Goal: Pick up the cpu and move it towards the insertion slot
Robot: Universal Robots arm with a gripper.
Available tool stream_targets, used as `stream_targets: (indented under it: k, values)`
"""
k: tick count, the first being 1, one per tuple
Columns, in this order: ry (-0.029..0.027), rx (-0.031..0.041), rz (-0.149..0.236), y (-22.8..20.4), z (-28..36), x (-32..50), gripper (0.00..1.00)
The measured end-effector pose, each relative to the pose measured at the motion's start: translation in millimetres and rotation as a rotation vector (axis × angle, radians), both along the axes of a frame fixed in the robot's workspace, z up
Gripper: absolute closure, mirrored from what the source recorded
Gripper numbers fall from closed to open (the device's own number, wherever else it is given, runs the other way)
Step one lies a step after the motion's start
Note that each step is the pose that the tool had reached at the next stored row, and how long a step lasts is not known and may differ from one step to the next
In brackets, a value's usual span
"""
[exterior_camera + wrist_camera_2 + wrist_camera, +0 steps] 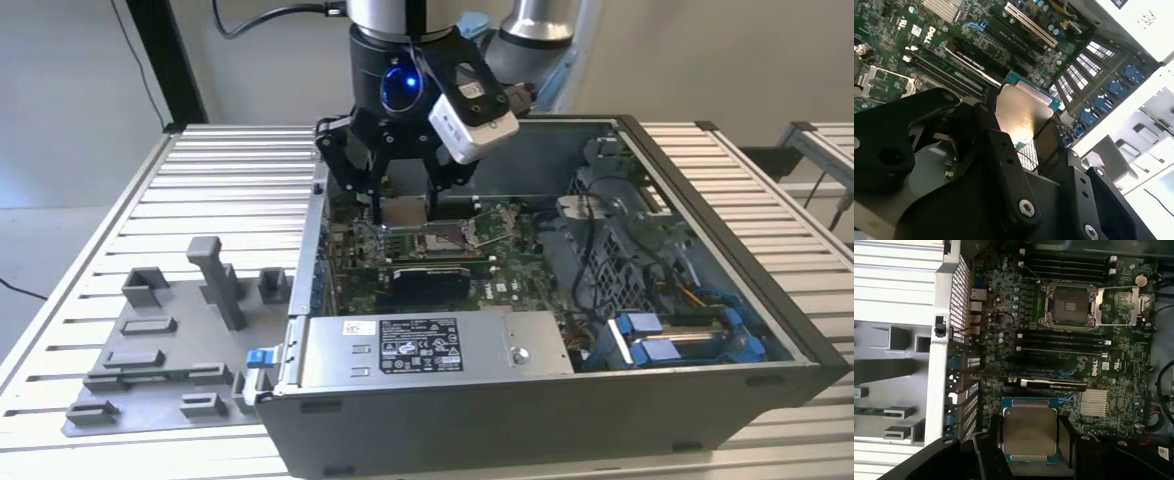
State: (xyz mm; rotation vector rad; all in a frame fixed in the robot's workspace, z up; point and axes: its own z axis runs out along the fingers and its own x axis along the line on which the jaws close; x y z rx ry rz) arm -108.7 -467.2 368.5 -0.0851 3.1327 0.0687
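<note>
Jaws clamped on cpu (1030, 434) above open computer case (747, 200), insertion slot (1070, 305) inside, unfilled

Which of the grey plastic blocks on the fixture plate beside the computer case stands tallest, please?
The tall post near the middle of the grey plate stands tallest. It rises well above the low blocks around it, such as the short one on the exterior view's left.

- cpu (1030, 432): brushed silvery metal face, dull sheen.
- gripper (1029, 450): matt black.
- insertion slot (1070, 305): bright metal frame.
- fixture blocks (167, 340), beside the computer case (534, 400): matt grey plastic.
</note>
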Motion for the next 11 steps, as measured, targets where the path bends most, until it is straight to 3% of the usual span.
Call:
stream_targets:
  k: [11]
  values:
    - [0.0, 0.0, 0.0, 0.3, 0.0, 37.0, 1.0]
